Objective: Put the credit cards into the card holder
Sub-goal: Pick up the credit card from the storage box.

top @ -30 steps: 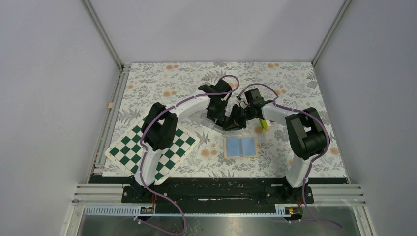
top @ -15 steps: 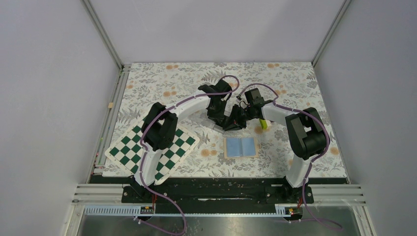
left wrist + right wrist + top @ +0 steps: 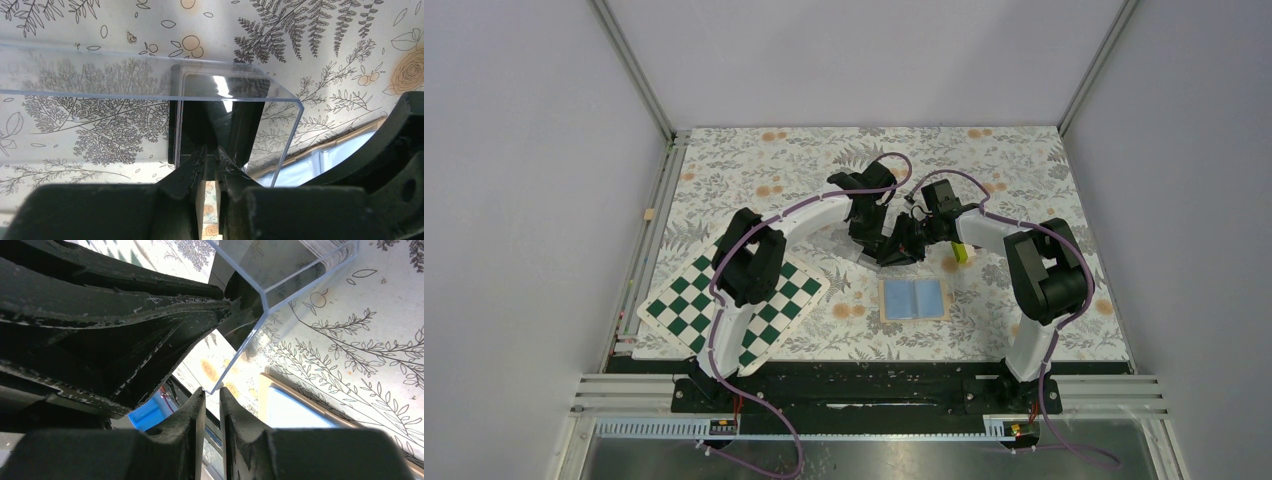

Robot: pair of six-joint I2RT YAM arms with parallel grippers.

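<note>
Left end effector [image 3: 211, 150] narrower than before, grip on upright credit cards [image 3: 192, 120] unclear; right end effector [image 3: 211, 392] tight on clear box [image 3: 285, 262]

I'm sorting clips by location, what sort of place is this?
Probably a robotics lab test cell: a left arm and right arm bolted at the table edge, bare grey walls in an aluminium frame, a chequered board as a prop.

Both arms rise from the bottom of the overhead view. The left arm [image 3: 769, 235] and right arm [image 3: 1014, 240] bend inward and meet just above centre, wrists tipped down. The left claw [image 3: 211, 149] shows only a thin slit between its fingers. The right claw [image 3: 210, 392] pinches the wall of a clear box [image 3: 280, 280].
</note>
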